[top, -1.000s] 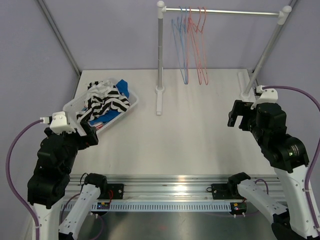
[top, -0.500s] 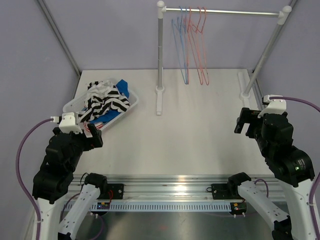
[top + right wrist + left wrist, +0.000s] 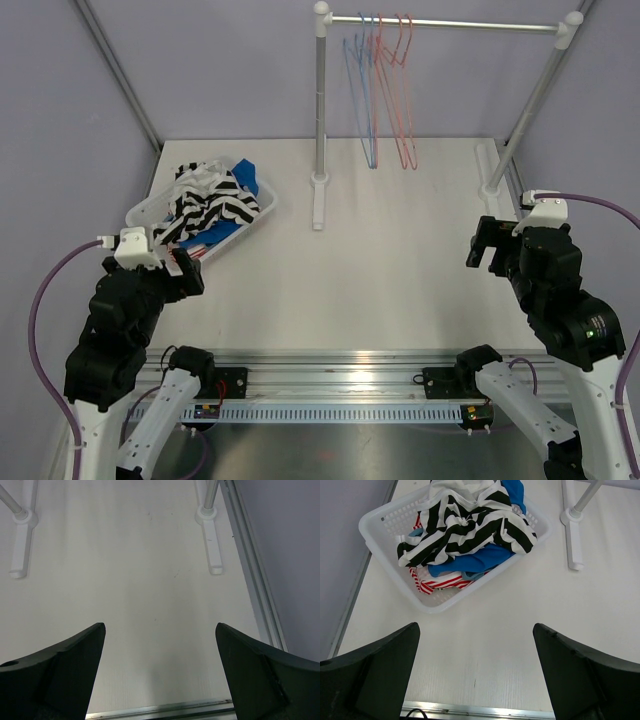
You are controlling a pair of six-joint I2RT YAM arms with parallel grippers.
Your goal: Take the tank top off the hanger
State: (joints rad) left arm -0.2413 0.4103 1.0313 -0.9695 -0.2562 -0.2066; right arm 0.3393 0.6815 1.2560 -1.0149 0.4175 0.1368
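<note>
Several bare wire hangers, blue (image 3: 358, 90) and red (image 3: 402, 95), hang on the rack's rail (image 3: 450, 23); no garment hangs on them. A black-and-white striped top (image 3: 215, 203) lies on top of a pile in the white basket (image 3: 268, 205), also in the left wrist view (image 3: 470, 525), over blue (image 3: 470, 562) and red-striped (image 3: 435, 582) clothes. My left gripper (image 3: 185, 268) (image 3: 475, 627) is open and empty above the table, just near of the basket. My right gripper (image 3: 484, 245) (image 3: 160, 626) is open and empty above bare table at the right.
The rack's left post (image 3: 320, 100) and foot (image 3: 319, 200) stand at mid-back; its right post (image 3: 530, 100) and foot (image 3: 210, 535) stand by the table's right edge rail (image 3: 250, 570). A metal rail (image 3: 340, 362) runs along the near edge.
Both arms have drawn back slightly toward the near edge, the left one shifting a little right and the right one a little right. Both grippers stay open; the clothes have not moved.
</note>
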